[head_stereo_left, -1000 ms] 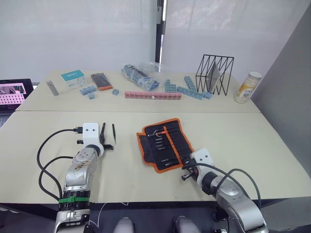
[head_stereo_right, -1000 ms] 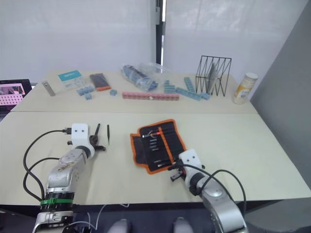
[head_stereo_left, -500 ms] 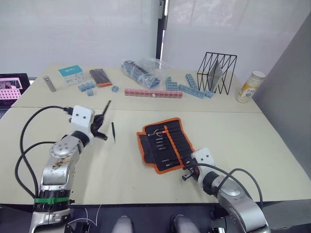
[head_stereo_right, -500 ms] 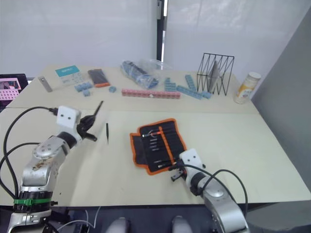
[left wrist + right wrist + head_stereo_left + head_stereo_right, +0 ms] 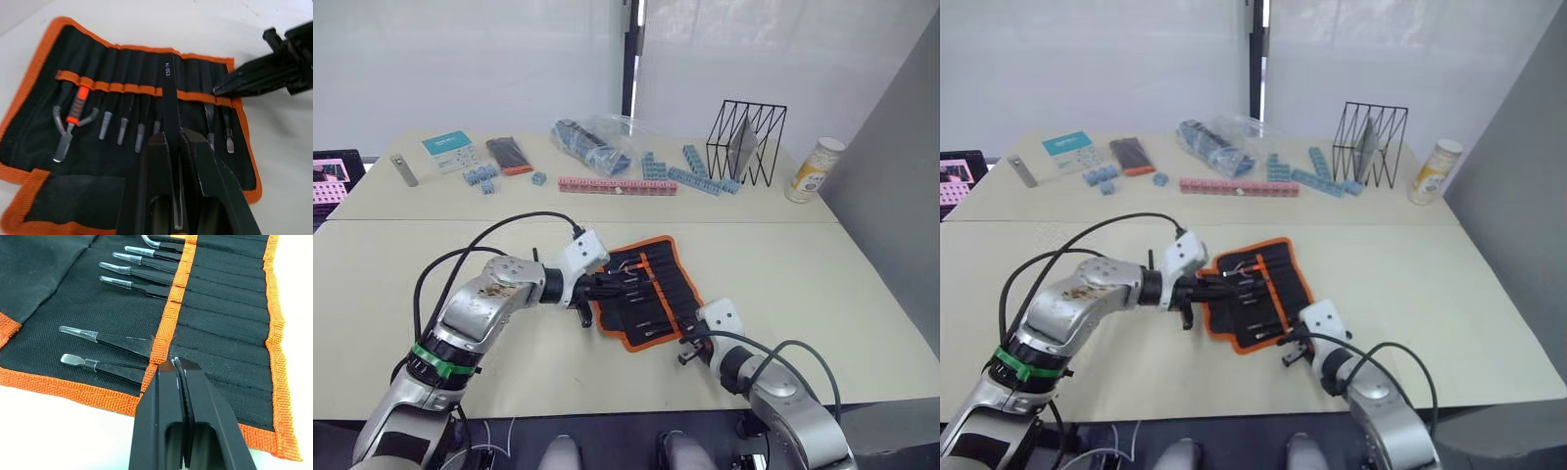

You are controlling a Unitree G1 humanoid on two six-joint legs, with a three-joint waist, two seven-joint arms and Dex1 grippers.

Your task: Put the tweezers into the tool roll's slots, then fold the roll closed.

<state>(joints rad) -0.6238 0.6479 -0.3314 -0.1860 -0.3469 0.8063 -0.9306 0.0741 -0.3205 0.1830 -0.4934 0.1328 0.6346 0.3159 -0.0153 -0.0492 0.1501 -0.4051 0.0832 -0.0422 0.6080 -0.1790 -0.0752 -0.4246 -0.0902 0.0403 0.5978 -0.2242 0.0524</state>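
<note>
The tool roll [image 5: 658, 282] lies open on the near table, black with orange edging. Several tweezers [image 5: 128, 287] sit in the slots [image 5: 122, 88] under its orange band. My left gripper [image 5: 171, 138] hovers over the roll's left side, shut on a black tweezers [image 5: 168, 90] marked ESD-14. That tweezers' end lies across the orange band between two filled slots. My right gripper [image 5: 177, 364] is shut, its tips pressing the orange band near the roll's near edge. The right gripper [image 5: 247, 79] also shows in the left wrist view, at the roll's end.
On the far table stand a black wire rack [image 5: 745, 147] and a can [image 5: 813, 171] at the right. Blue blocks [image 5: 690, 178], a pink strip [image 5: 617, 186], a plastic bag [image 5: 592, 145], a small black-and-orange case [image 5: 502, 155] and a grey bar [image 5: 403, 168] spread leftwards.
My left arm lifted one tweezers from the table's left part and swung right with it, ending over the open roll. The right gripper stayed at the roll's near edge.
</note>
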